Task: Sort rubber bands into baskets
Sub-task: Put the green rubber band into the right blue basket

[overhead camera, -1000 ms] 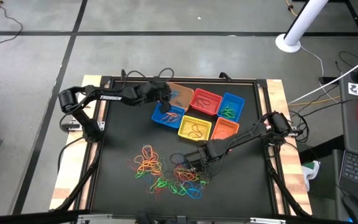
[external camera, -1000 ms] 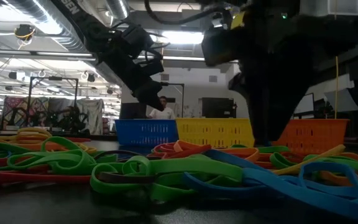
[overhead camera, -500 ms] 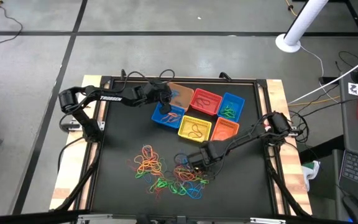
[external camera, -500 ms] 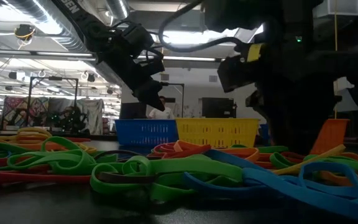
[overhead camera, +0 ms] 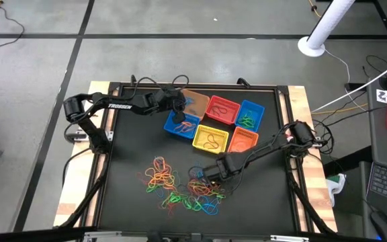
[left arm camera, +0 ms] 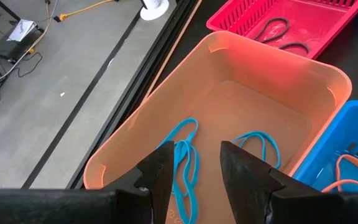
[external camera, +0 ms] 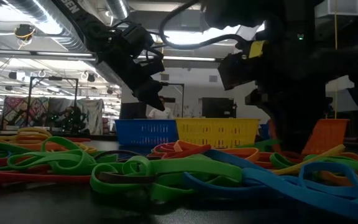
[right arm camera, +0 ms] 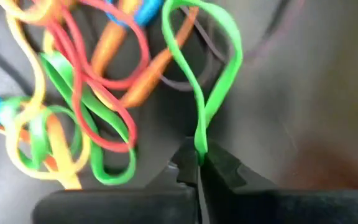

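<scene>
Green rubber band (right arm camera: 202, 93) now pinched in right end effector (right arm camera: 199, 167), jaws apart a second ago; left end effector (left arm camera: 196, 171) unchanged, released

My left arm stretched across the table's far side, its left gripper (left arm camera: 194, 171) held aloft with fingers parted and nothing between them, my right arm reaching in low toward the table's near middle, right gripper (right arm camera: 199, 167) fingers pinched together on a thin green rubber loop (right arm camera: 210, 81)

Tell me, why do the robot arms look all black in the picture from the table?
In the low view, bright ceiling lights behind turn both arms into dark shapes; the nearest rubber bands look soft. In the right wrist view, the green band pinched in the jaws is fairly sharp.
</scene>
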